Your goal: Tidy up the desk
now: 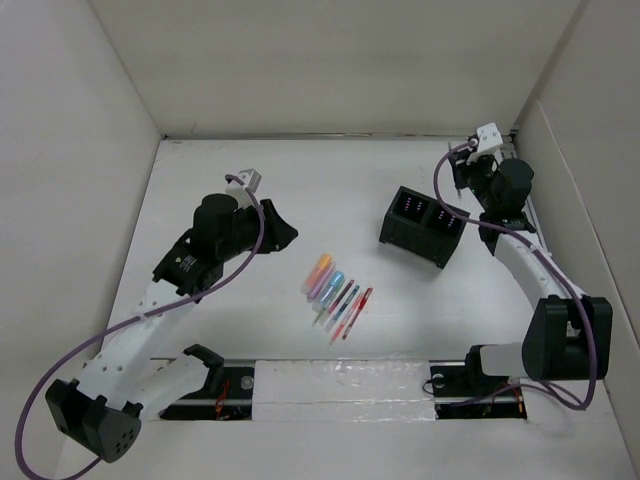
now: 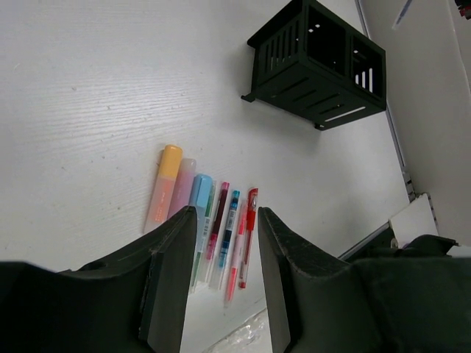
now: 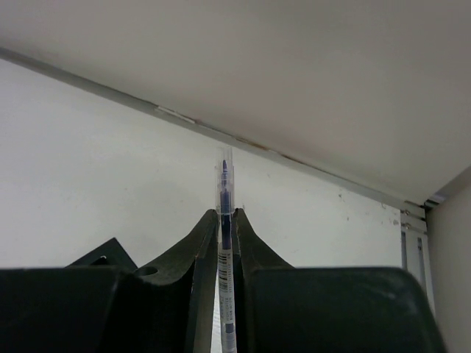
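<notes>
Grip check first: the right gripper [image 3: 226, 215] is pinched shut on a thin clear pen [image 3: 225, 173]. The barrel runs straight out past the fingertips with no visible slack. It hangs just off the far right side of the black organizer [image 1: 424, 228], close to the corner of the walls.

The left gripper [image 2: 227, 215] has its jaws only a little apart and nothing between them. It hovers well to the left of the organizer, looking down at the row of pens and highlighters [image 1: 337, 296], which lie side by side a bit nearer the arm bases than the organizer. The desk [image 1: 330, 185] is the white top the organizer stands on, and the organizer sits right of its middle.

My read is that the pen in hand is headed for one of the two compartments. To do that cleanly:
- Swing over the organizer and centre the pen on one opening, away from the divider.
- Tip it close to vertical before going down.
- Let go only once the lower end is inside, or it'll bounce off the rim.
- Keep the left arm parked so the two don't crowd each other.
</notes>
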